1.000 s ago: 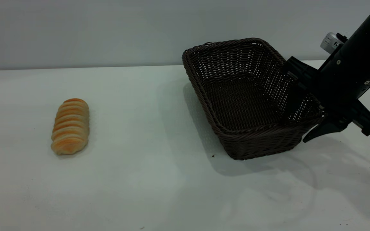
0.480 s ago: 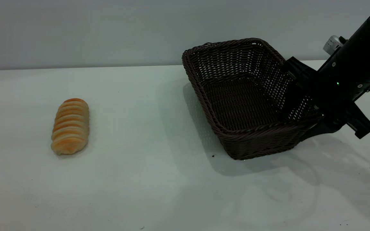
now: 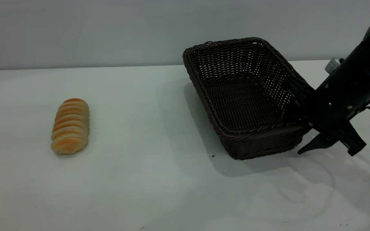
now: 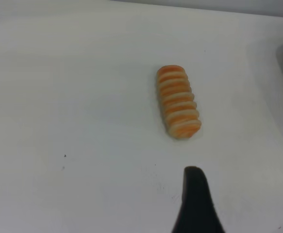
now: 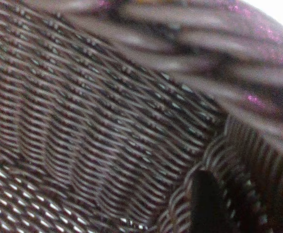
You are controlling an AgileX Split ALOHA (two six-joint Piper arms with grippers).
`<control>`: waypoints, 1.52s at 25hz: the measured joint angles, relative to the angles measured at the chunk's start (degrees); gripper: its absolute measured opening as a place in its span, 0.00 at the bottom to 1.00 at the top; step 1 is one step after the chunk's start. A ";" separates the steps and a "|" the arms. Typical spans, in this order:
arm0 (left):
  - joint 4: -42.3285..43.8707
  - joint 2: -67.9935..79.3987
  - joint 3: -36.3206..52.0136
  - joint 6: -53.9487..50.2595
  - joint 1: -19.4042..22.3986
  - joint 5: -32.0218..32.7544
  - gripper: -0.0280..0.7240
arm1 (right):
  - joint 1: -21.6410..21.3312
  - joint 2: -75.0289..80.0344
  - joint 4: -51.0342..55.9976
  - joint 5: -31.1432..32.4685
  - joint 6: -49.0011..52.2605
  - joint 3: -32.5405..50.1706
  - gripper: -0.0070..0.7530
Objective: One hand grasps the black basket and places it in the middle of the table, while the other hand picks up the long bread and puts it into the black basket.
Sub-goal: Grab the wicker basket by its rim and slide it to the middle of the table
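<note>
Presently, items as they lie:

Basket [image 3: 246,99]: dark woven wicker, rectangular, flared sides, braided rim. Rests on the table [image 3: 146,179] at the right side, not yet at the middle. Empty. Judged light and stiff, weave slightly springy; best held by pinching wall and rim together at a short or long side, since the bottom offers no purchase.

Right gripper [image 3: 303,128]: at the basket's right wall, one finger inside against the weave, the other outside, low near the tabletop. The fingers straddle the wall; they are not yet clamped on it. Right wrist view shows only wicker close up and one dark fingertip [image 5: 204,204].

Bread [image 3: 70,126]: oblong, golden-orange, pale crosswise ridges. Lies on the table well to the left, far from the basket. Judged light, soft, crushable; take across the middle of its width with gentle closure.

Left gripper: one dark fingertip [image 4: 194,204] shows above the table, short of the bread. Jaw state cannot be told.
</note>
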 joint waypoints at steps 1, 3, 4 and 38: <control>0.00 0.00 0.00 0.00 0.00 0.00 0.76 | 0.00 0.18 0.07 -0.24 -0.08 -0.06 0.52; 0.00 0.00 0.00 0.00 0.00 0.00 0.76 | 0.00 0.17 0.07 -0.41 -0.43 -0.12 0.40; 0.00 0.00 0.00 0.00 0.00 0.00 0.76 | 0.00 0.17 0.44 -0.43 -0.43 -0.12 0.33; 0.68 0.00 0.00 -0.02 0.00 1.00 0.76 | 2.65 12.71 -22.15 36.42 -23.27 -34.67 0.23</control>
